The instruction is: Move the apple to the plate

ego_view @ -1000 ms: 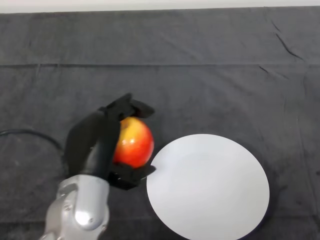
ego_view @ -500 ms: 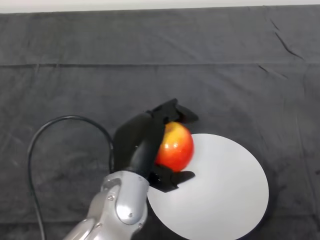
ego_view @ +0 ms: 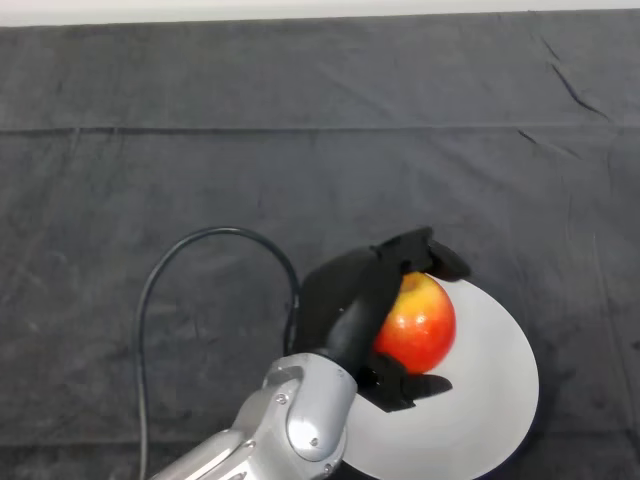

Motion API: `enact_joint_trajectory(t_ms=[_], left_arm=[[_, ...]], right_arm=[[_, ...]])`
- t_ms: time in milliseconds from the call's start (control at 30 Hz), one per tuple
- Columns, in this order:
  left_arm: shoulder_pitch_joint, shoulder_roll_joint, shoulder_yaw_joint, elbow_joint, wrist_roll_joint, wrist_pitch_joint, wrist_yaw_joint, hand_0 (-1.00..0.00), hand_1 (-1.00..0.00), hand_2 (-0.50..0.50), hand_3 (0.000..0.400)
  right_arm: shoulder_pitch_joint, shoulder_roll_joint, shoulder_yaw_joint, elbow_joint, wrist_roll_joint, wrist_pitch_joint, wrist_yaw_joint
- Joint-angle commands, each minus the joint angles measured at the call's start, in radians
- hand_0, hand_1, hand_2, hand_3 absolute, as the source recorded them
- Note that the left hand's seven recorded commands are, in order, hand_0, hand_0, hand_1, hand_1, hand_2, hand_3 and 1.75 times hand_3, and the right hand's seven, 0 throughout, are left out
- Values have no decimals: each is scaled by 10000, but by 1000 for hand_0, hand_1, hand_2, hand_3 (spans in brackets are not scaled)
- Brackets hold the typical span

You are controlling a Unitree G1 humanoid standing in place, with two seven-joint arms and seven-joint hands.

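A red and yellow apple [ego_view: 420,323] is held in my black left hand [ego_view: 352,300], fingers curled over its top and thumb under it. The hand and apple are over the left part of the white round plate [ego_view: 490,390], which lies on the dark cloth at the lower right. I cannot tell whether the apple touches the plate. My silver-grey arm comes in from the lower left and hides the plate's left edge.
The dark cloth [ego_view: 300,150] covers the whole table. A light strip of the table's far edge [ego_view: 300,10] runs along the top.
My hand has carried the apple to the right, from beside the plate's left edge to over the plate's left part.
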State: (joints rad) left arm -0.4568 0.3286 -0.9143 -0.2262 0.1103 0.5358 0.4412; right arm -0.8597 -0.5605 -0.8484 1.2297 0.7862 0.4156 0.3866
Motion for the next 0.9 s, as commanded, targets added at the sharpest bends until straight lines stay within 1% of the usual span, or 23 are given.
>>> enact_joint_trajectory(t_ms=[33, 100, 133, 167, 200, 233, 267, 500, 667, 800, 900], left_arm=[[-362, 245, -149, 249, -144, -131, -46, -1000, -1000, 0, 400], [-427, 313, -207, 220, -144, -52, -106, -1000, -1000, 0, 400], [-460, 337, -233, 201, -141, 1, -131, -808, -1000, 96, 400], [-493, 355, -252, 175, -141, 63, -155, -635, -976, 171, 391], [-518, 368, -264, 156, -142, 109, -173, -137, -396, 129, 158], [-542, 381, -275, 141, -143, 155, -188, 0, -78, 39, 31], [-562, 391, -280, 124, -145, 198, -200, 0, 0, 0, 0], [-637, 428, -211, -74, -190, 477, -228, 0, 0, 0, 0], [-653, 526, 44, -443, -274, 695, -277, 0, 0, 0, 0], [-575, 809, 519, -968, -343, 810, -407, 0, 0, 0, 0], [-384, 1135, 1028, -1415, -367, 774, -481, 0, 0, 0, 0]], right_arm=[[338, -93, -111, -196, 309, 17, -24], [336, -95, -112, -191, 309, 17, -23], [335, -96, -112, -189, 309, 17, -22], [334, -97, -113, -187, 309, 17, -21], [333, -98, -113, -185, 309, 17, -20], [333, -99, -114, -183, 309, 17, -20], [332, -100, -114, -180, 309, 17, -19], [327, -105, -117, -168, 308, 17, -14], [324, -108, -118, -161, 307, 16, -11], [323, -109, -119, -157, 306, 16, -9], [322, -109, -119, -155, 305, 15, -8]])
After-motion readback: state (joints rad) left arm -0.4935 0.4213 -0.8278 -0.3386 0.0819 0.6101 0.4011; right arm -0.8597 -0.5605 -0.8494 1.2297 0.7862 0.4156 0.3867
